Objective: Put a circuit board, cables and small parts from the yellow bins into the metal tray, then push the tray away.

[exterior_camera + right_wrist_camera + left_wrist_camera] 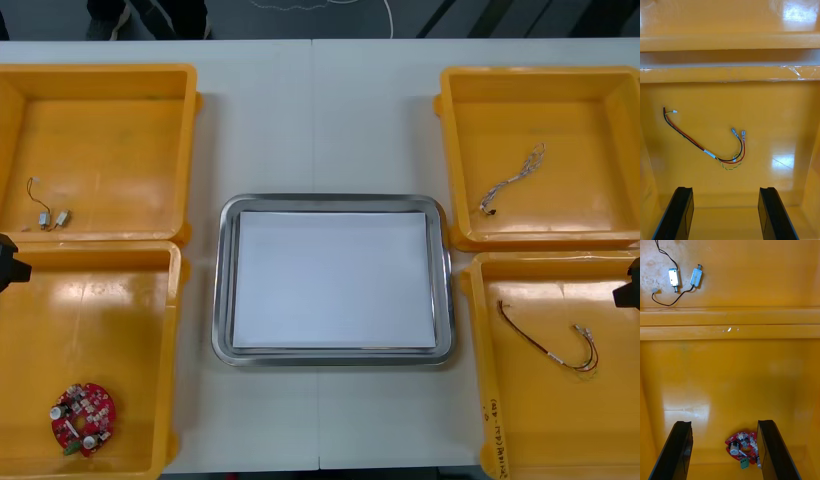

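Observation:
The metal tray (227, 290), white inside, sits at the table's middle. A round red circuit board (84, 418) lies in the near left yellow bin (90, 300); in the left wrist view the circuit board (740, 446) sits between my open left gripper's (723, 452) fingers, close to one of them. Small metal parts on a black cable (50, 215) lie in the far left bin, and the small metal parts (685, 277) show beyond the bin walls. A red and yellow cable (555, 345) lies in the near right bin; the cable (707, 144) is ahead of my open right gripper (725, 210). A twisted cable (510, 180) rests in the far right bin.
Four yellow bins flank the tray, two per side, with the far right bin (540, 95) and near right bin (545, 420) a small gap apart. My left arm (8, 262) and right arm (630, 285) show at the frame's side edges. Bare table lies beyond the tray.

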